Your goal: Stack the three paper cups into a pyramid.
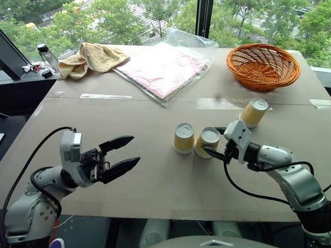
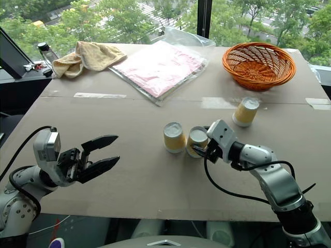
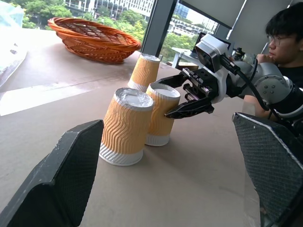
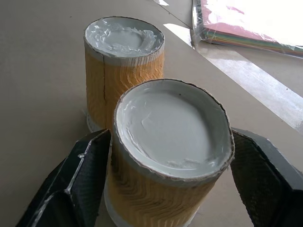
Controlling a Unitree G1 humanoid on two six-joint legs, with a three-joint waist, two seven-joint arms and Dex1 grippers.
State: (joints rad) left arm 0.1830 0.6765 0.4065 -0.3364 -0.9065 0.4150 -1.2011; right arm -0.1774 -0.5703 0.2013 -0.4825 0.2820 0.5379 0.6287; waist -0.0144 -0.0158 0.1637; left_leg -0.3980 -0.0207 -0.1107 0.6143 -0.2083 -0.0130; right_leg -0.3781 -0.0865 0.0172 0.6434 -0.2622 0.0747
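Right tool (image 1: pixel 216 143) straddles one upside-down yellow ribbed paper cup (image 1: pixel 208 142), fingers spread clear of its sides; second cup (image 1: pixel 184 138) just beside; third (image 1: pixel 253 112) apart on counter (image 1: pixel 155 181). Left tool (image 1: pixel 122 153) wide, empty.

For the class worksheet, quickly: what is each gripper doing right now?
Left gripper: open, holding nothing.
Right gripper: open, fingers either side of the middle paper cup.
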